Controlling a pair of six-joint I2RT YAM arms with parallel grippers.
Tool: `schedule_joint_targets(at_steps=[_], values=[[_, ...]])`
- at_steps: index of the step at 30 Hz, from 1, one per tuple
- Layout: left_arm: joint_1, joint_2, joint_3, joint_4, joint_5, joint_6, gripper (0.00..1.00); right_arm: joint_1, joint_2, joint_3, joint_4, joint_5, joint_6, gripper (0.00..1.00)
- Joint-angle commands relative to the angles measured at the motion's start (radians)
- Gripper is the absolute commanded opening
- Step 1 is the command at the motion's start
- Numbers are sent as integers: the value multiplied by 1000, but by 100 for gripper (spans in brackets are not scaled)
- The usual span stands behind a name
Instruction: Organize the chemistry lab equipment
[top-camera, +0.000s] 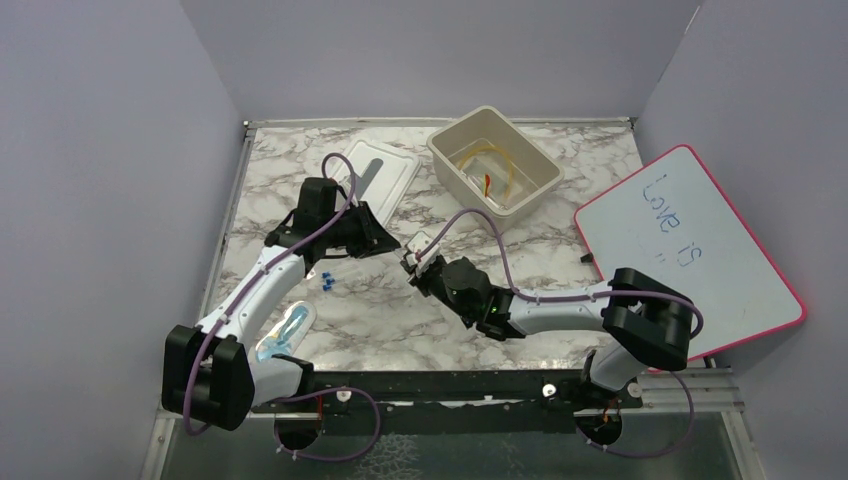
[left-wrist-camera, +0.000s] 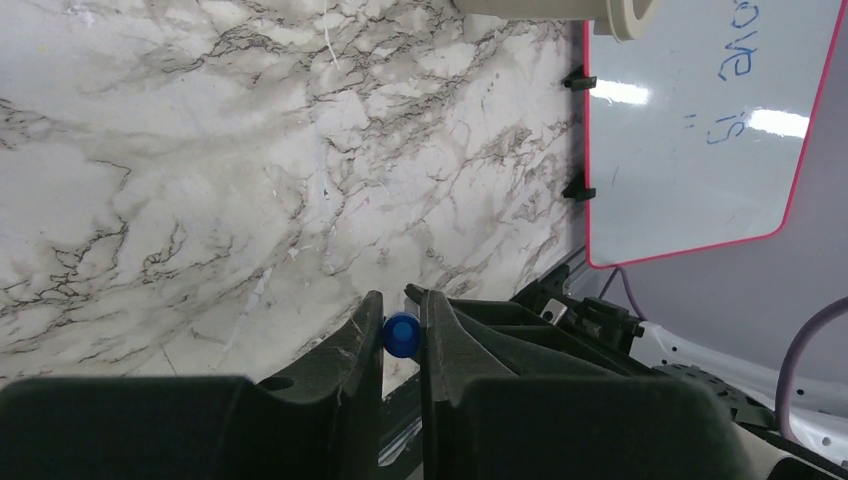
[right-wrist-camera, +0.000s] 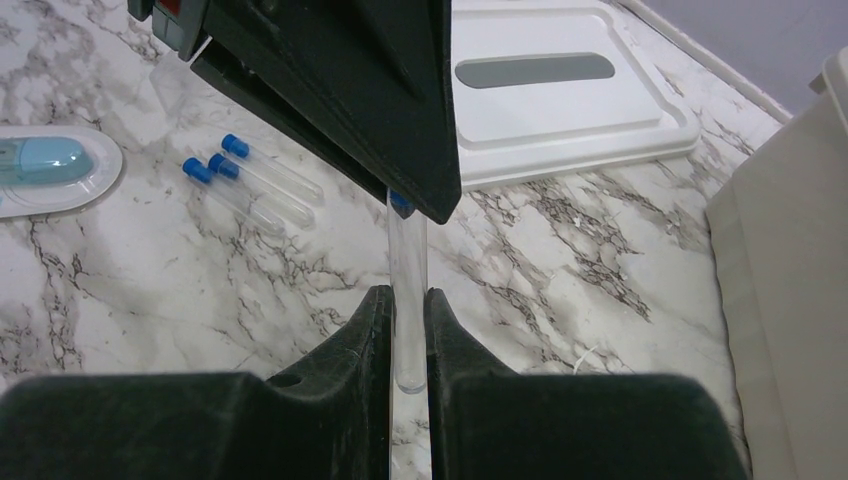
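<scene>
While hovering above the desk (right-wrist-camera: 560, 260), grips the clear tube (right-wrist-camera: 407, 255) in the narrow right claw (right-wrist-camera: 408, 300). Pinches its blue cap (left-wrist-camera: 401, 334) in the left claw (left-wrist-camera: 402, 310), likewise narrow.

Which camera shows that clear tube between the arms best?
The right wrist view: the clear tube shows lengthwise, clamped in the right pincer. The left wrist view shows only its blue cap, end-on. From above it is too small to make out.

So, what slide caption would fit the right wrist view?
The right gripper holds a clear test tube while the left gripper grips its blue cap.
</scene>
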Motion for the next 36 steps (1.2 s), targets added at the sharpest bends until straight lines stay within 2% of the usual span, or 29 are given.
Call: schedule_joint_targets(at_steps=[1, 3, 6, 8, 9, 12, 17, 20, 25, 31, 36], values=[[6, -8, -5, 32, 9, -5, 10, -2, -31, -9, 37, -2, -4, 6], [6, -13, -2, 29, -3, 5, 2, -2, -30, 5, 10, 34, 20, 18], [6, -23, 26, -8, -71, 50, 0, -2, -59, 18, -55, 61, 62, 50], [6, -26, 58, -54, -154, 94, 0, -2, -94, 3, -58, 52, 77, 63], [6, -26, 78, -80, -211, 124, 0, -2, -110, 1, -72, 48, 97, 66], [6, -28, 136, -155, -428, 196, 0, -2, -156, 6, -157, 16, 176, 67], [6, -50, 183, -188, -816, 253, 0, -2, -199, -16, -259, -26, 314, 67], [6, -44, 206, -188, -965, 268, 0, -2, -210, -63, -260, -11, 368, 67], [6, 15, 247, -168, -1096, 267, 0, -2, -235, -92, -288, 7, 388, 67], [6, 77, 201, -92, -1167, 151, 1, -3, -277, -99, -332, 51, 371, 67], [6, 131, 180, -51, -1203, 121, 1, -4, -341, -113, -401, 45, 387, 67]])
